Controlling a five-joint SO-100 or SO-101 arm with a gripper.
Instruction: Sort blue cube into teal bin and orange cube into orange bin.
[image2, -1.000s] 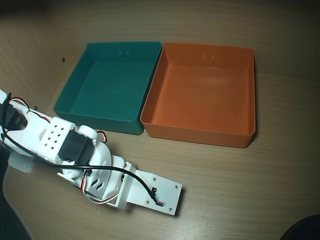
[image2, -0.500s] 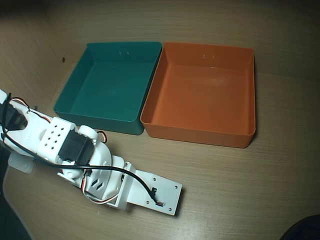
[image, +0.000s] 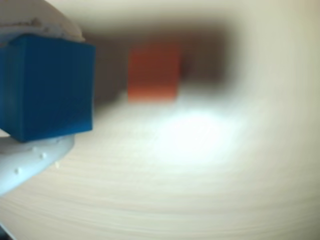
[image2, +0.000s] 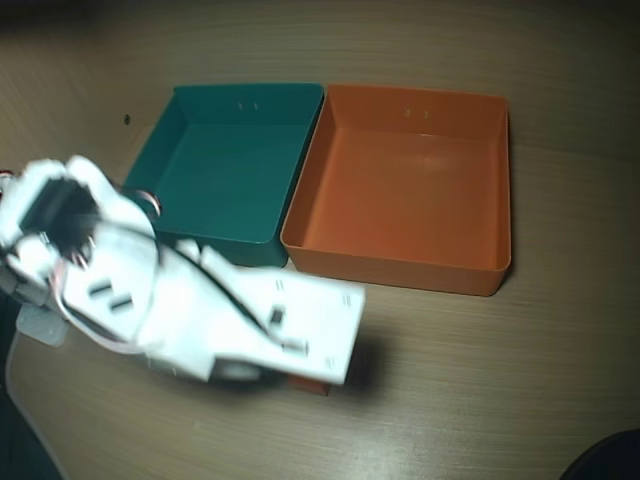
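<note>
Wrist view: small bright blue solid cube (image: 47, 87) sat clamped between the white plastic gripper (image: 35, 87) fingers (image: 30, 157), raised above the tabletop.
Orange cube: small orange solid cube (image: 153, 72), blurred, rested on the pale wood-grain table (image: 210, 190) beyond the blue cube, well apart from it.
Overhead view: white arm (image2: 190, 310) was motion-blurred; an orange sliver (image2: 312, 386) showed under its tip.
Teal bin: shallow square teal-green plastic tray (image2: 225, 165), touching the matching orange plastic tray (image2: 405, 185) on its right.
Surface: brown wood-grain laminate (image2: 500, 380), dim at the edges.
</note>
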